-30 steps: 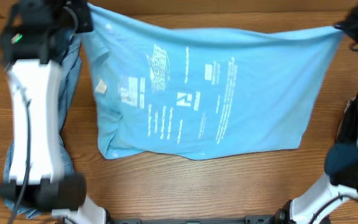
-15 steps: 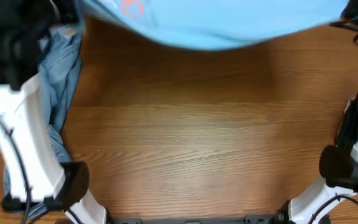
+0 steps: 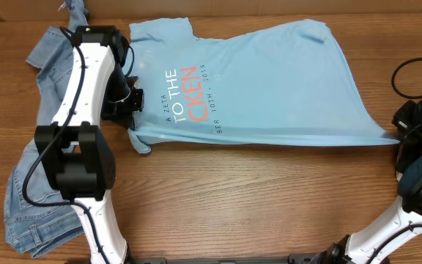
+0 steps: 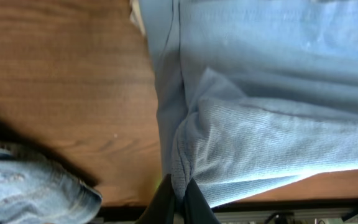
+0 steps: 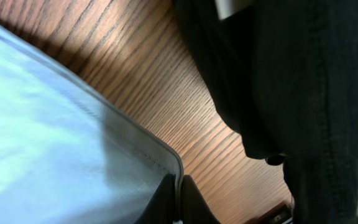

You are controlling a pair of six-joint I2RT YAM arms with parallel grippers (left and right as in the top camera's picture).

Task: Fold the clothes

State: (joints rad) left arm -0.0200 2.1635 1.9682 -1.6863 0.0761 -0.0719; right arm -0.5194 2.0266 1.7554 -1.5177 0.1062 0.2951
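Note:
The light sky-blue T-shirt (image 3: 269, 81) lies spread across the far half of the table, with its white and orange-red lettering facing up. My left gripper (image 3: 132, 100) is at the shirt's left edge and is shut on a bunched fold of the blue cloth (image 4: 229, 149); its fingers (image 4: 179, 200) pinch the fabric. My right gripper (image 3: 400, 138) is at the shirt's near right corner. Its fingers (image 5: 178, 200) are shut on the hem of the shirt (image 5: 55, 124).
Denim jeans (image 3: 31, 183) lie crumpled along the left side under my left arm and also show in the left wrist view (image 4: 30, 186). A black garment (image 5: 291, 81) lies by the right gripper. A black cable (image 3: 409, 73) loops at the right edge. Bare wooden table (image 3: 255, 198) lies in front.
The shirt, first hanging spread with its back print showing, swung up past the camera and now lies on the table, chest lettering up. Both arms moved with it, still gripping.

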